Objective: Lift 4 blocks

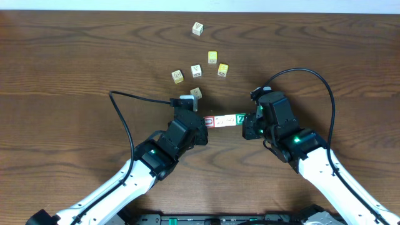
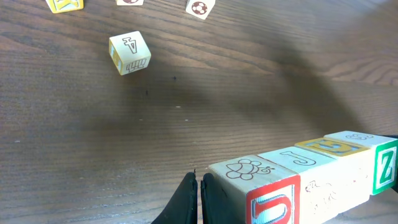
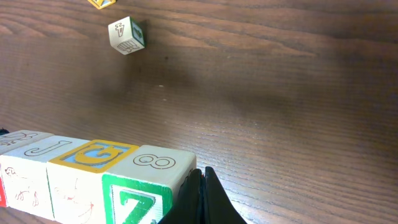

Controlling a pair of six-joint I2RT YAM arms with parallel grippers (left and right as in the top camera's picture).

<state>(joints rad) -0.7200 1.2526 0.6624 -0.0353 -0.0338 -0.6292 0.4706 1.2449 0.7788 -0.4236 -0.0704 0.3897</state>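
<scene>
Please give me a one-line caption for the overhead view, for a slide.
Left gripper and right gripper, both shut, squeeze a row of four blocks between them; six loose cubes lie beyond.
</scene>
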